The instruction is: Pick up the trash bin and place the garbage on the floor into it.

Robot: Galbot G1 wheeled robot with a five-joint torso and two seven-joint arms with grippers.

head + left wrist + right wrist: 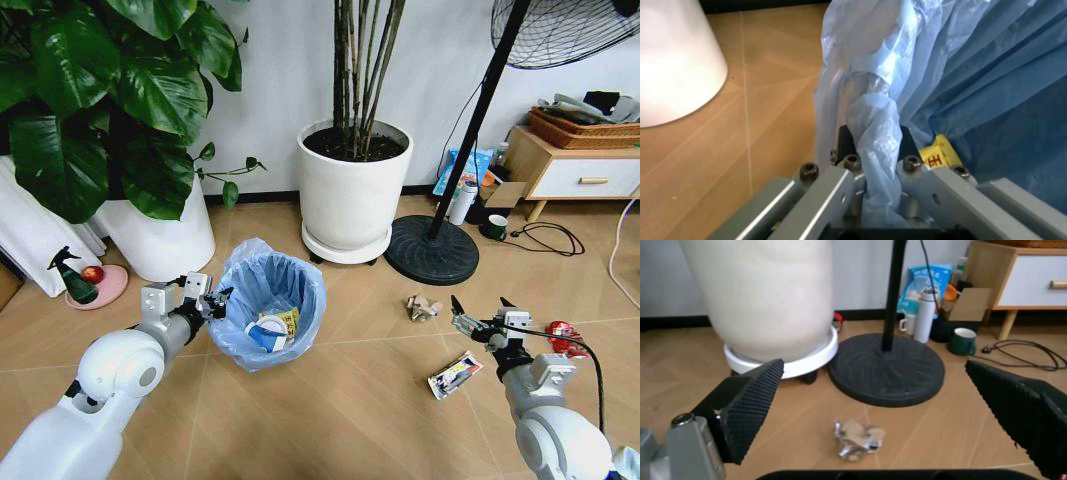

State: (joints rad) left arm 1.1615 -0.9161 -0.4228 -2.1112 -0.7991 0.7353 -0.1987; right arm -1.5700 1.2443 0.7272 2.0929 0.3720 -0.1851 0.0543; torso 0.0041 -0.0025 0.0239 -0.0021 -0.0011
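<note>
Blue-bagged trash bin [268,303] rim pinched by left gripper [870,150] — yellow wrapper [938,154] inside.

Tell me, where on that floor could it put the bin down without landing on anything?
Bare floor lies between the trash bin and the flat wrapper. Another free strip runs in front of the round white pot. It is crowded to the right: crumpled silver wrapper, red wrapper, fan base.
</note>
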